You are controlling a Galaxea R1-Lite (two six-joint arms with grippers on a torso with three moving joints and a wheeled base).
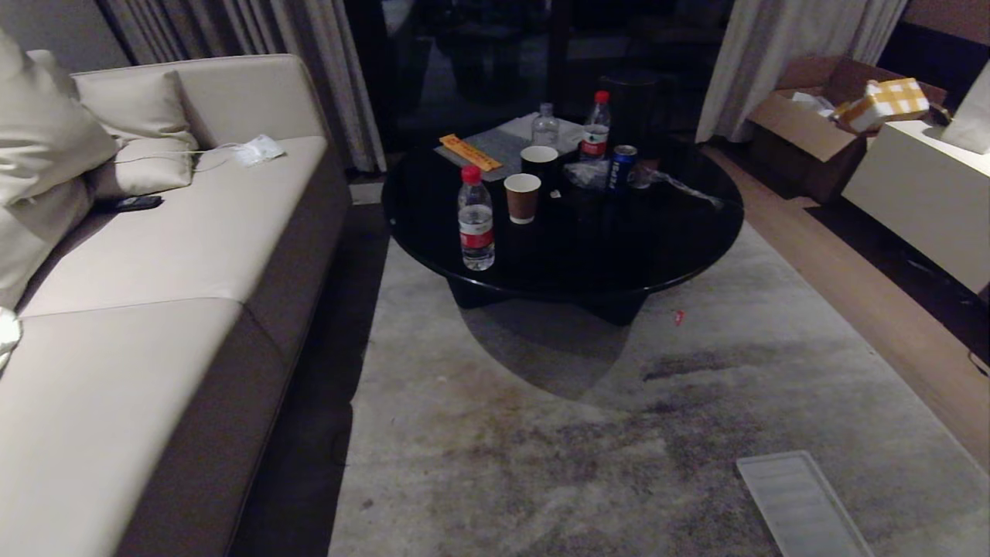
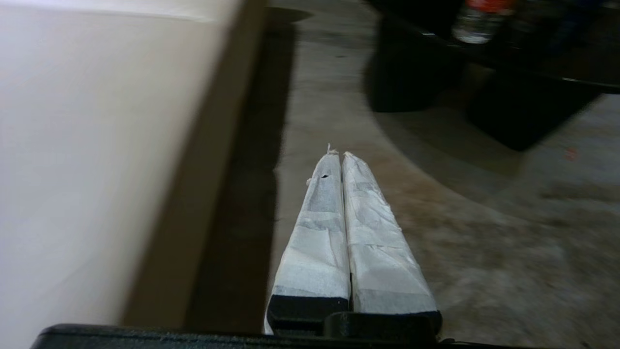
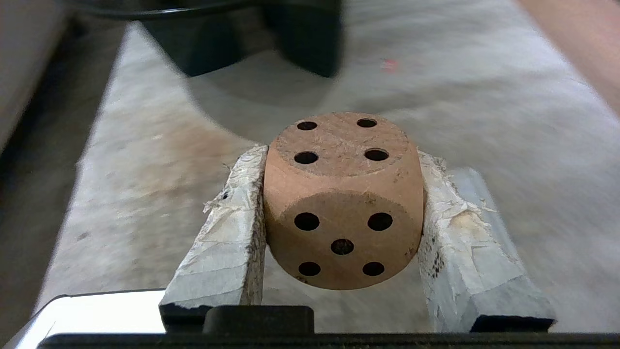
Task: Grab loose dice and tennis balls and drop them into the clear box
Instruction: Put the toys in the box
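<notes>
The beige die (image 3: pixel 343 201) sits in the center of the right wrist view, pinched between the two taped fingers (image 3: pixel 227 237) of the right gripper (image 3: pixel 341 194), above the carpet (image 3: pixel 484 121). It looks wooden, stiff and light; the flat opposite faces give good hold. The left gripper (image 2: pixel 339 157) is pressed together, empty.

Pips on the beige die (image 3: pixel 343 201): four on the upper face, five on the face toward the wrist camera. Red labels on two water bottles on the black table, near one (image 1: pixel 476 220) and far one (image 1: pixel 595 128), and markings on a blue can (image 1: pixel 620 166) (none legible). No other readable text.
</notes>
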